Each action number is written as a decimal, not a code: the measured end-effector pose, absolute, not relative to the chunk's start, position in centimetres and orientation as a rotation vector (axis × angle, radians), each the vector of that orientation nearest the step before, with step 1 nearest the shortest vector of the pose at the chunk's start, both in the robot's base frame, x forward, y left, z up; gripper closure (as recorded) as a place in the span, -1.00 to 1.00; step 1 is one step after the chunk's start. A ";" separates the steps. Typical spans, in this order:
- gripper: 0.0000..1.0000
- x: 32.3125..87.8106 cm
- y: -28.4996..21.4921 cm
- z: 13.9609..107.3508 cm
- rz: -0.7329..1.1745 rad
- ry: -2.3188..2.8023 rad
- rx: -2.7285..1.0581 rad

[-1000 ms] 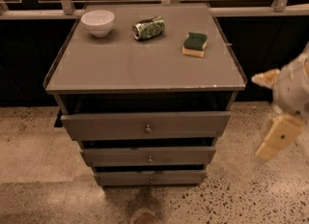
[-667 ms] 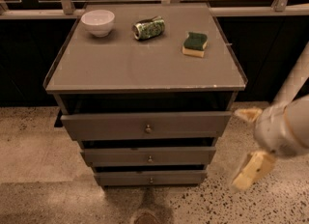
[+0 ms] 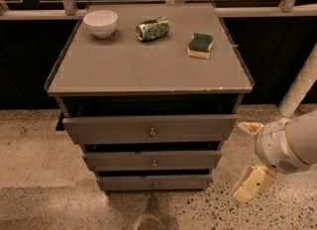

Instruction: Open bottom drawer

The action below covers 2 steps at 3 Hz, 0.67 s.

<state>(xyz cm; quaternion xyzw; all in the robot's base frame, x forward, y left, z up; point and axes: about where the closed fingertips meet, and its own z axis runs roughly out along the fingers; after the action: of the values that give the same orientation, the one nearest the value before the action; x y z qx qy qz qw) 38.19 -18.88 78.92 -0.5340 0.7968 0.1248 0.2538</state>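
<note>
The grey cabinet (image 3: 148, 70) has three drawers. The bottom drawer (image 3: 129, 182) is the lowest and shallowest, with a small round knob (image 3: 155, 185) in the middle of its flat front. It stands pushed in, about level with the middle drawer (image 3: 119, 160) above it. My gripper (image 3: 246, 158) hangs to the right of the cabinet, beside the two lower drawers and apart from them. It is open, one pale finger (image 3: 251, 126) up and the other (image 3: 253, 184) down near the floor, with nothing between them.
On the cabinet top sit a white bowl (image 3: 101, 23), a crushed green can (image 3: 152, 28) and a green-and-yellow sponge (image 3: 200, 44). The top drawer (image 3: 114, 129) sticks out slightly. A speckled floor (image 3: 44, 194) surrounds the cabinet; a white post (image 3: 299, 87) rises at the right.
My gripper has come down and to the left, from beside the cabinet's top right corner to beside the lower drawers. The cabinet and the things on it have not moved.
</note>
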 end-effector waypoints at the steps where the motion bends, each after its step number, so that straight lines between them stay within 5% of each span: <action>1: -1.00 37.5 -18.9 76.1 0.358 2.170 -1.373; 2: -1.00 34.6 -17.0 67.5 0.525 2.151 -1.217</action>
<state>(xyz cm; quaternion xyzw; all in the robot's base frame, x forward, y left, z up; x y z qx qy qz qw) 34.58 -17.05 67.54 -0.4590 0.8115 0.1979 0.3026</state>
